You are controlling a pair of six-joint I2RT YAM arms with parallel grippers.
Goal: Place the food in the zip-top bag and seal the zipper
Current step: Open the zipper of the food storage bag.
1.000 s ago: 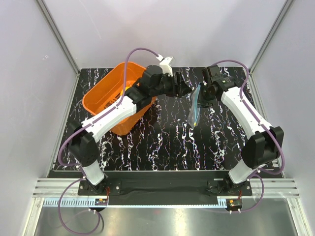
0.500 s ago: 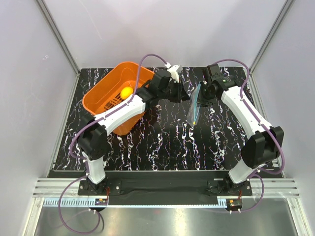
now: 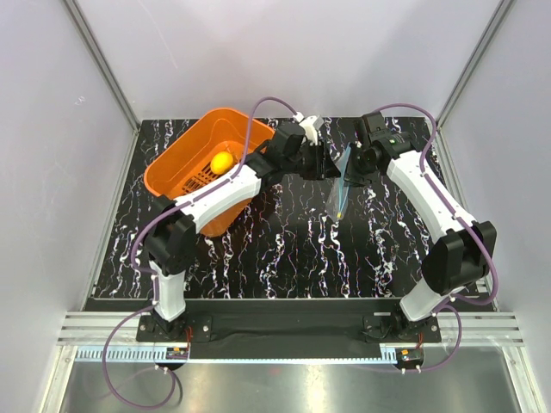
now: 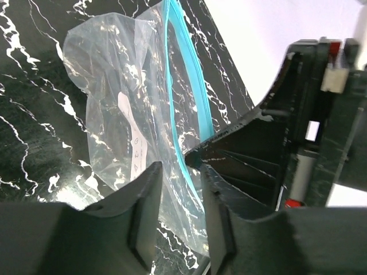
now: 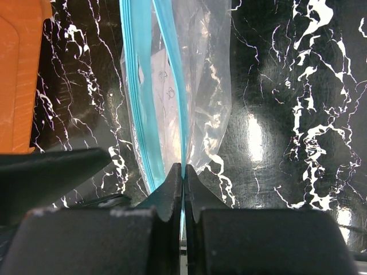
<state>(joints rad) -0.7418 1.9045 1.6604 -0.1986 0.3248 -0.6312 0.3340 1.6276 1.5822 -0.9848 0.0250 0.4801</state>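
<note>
Fingers (image 5: 169,197) of the right gripper (image 5: 183,169) are pressed flat together on one teal lip of the zipper (image 5: 179,114), pinching it with no gap between the pads. The bag (image 5: 200,86) hangs down from that pinch, clear and creased, with a pale printed mark on its film. Its mouth is parted: the other lip bows away to the left as a second, wider teal band.

From above, the bag (image 3: 338,196) hangs by its top edge over the far middle of the table (image 3: 284,249), with its lower corner close to the marbled top. I cannot tell whether it touches. The right gripper (image 3: 349,169) is at the bag's upper right edge. The left gripper (image 3: 330,163) comes in from the other side, just beside it, its arm stretched across the basket's right rim.

In the left wrist view the left gripper (image 4: 179,169) has its jaws partly apart, a plain gap between the two fingertips. The zipper (image 4: 183,69) curves down into that gap along with some of the film, so the fingers straddle the bag's (image 4: 109,114) edge without clamping it. The black body of the right gripper fills the right of that view, close against the strip.

One yellow fruit (image 3: 222,161) lies inside the orange basket (image 3: 179,148) at the table's far left, well apart from the bag.
</note>
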